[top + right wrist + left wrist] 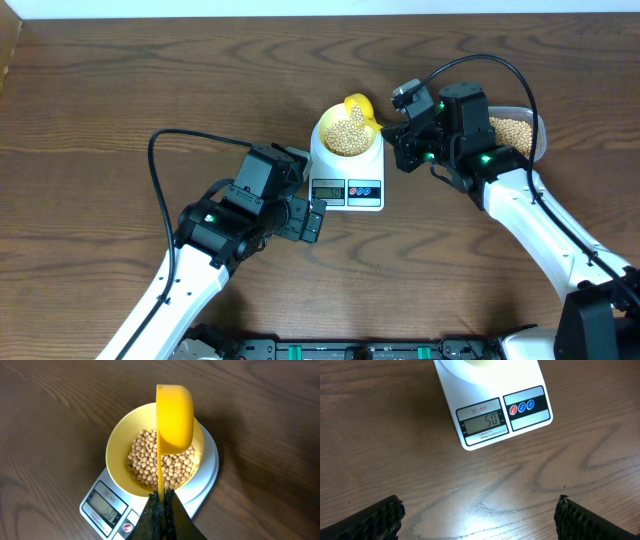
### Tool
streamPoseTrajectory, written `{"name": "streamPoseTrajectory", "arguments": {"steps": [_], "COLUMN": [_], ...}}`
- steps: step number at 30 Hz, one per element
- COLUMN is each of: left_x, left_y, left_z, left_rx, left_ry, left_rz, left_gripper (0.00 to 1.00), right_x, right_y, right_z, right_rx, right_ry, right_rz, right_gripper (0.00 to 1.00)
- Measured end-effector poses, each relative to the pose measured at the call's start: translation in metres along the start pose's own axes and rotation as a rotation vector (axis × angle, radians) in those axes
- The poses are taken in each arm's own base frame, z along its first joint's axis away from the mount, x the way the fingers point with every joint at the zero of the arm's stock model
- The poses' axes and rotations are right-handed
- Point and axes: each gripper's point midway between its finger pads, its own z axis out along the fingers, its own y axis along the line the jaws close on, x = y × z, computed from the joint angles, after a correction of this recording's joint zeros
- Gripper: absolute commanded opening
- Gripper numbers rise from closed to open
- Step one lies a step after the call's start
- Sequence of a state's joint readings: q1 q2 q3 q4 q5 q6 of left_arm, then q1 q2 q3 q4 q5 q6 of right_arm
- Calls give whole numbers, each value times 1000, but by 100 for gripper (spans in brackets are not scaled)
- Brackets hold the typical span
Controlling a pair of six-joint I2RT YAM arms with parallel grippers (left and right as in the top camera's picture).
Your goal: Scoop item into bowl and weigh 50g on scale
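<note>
I look down on small round tan beans heaped loosely in the pale yellow bowl, covering its bottom. The bowl stands upright, centred on the white scale, which lies flat on the tabletop. Its grey display reads 50.

Bowl on scale, between my two grippers.
Beans lie in the bowl. The scoop hangs on edge over them, just ahead of my right gripper, its handle between the fingers. The tub lies behind that gripper. The scale's display sits just ahead of my left gripper.
</note>
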State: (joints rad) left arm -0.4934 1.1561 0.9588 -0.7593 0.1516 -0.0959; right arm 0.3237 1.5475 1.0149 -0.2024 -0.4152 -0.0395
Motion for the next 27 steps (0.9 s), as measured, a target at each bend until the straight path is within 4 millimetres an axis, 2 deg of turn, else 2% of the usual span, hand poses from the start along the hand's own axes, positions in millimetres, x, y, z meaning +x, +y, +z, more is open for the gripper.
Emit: {"name": "streamPoseTrajectory", "arguments": {"steps": [12,21,27], "left_x": [0,0,0], "left_y": [0,0,0], "left_z": [0,0,0], "left_rx": [0,0,0], "left_ry": [0,0,0], "left_rz": [0,0,0], "left_gripper": [98,98,98], "right_x": [-4,-27,-30], "right_y": [5,12,2], "right_z": [-3,-29,-44], "right_rx": [-21,-19,4], "right_ry": [-14,-91,-111], "right_rz": [75,89,197], "right_gripper": [1,1,1]}}
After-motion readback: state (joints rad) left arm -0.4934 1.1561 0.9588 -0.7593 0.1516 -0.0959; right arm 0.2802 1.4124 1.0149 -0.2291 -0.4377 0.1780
